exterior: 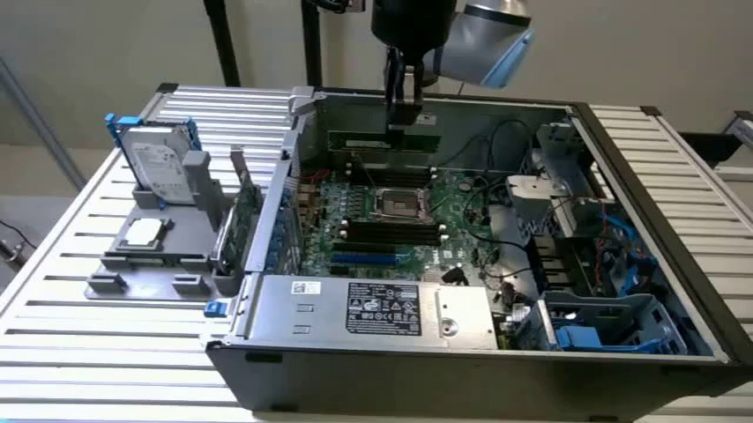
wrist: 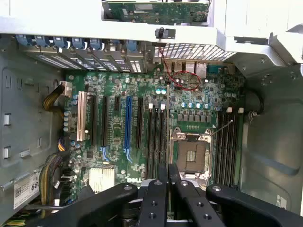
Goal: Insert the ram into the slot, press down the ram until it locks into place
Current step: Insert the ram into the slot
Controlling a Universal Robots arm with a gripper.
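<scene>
End effector (exterior: 406, 122) of a Universal Robots arm (exterior: 495, 31) grips the ram (exterior: 362, 139), a thin green stick held level over the rear of an open computer case (exterior: 676, 229), which sits on a slatted table (exterior: 59, 352). Seen from the wrist, its two black fingers (wrist: 162, 182) are drawn nearly together above the motherboard (wrist: 113, 85), close to the square CPU socket (wrist: 191, 153) and the black memory slots (wrist: 155, 142). Which slot the ram hangs over cannot be told. The ram is clear of the board and not seated. At the exterior view's left, a hard drive (exterior: 159, 163) and an upright expansion card (exterior: 243, 220) stand in a grey holder (exterior: 141, 264) on the table, outside the case.
</scene>
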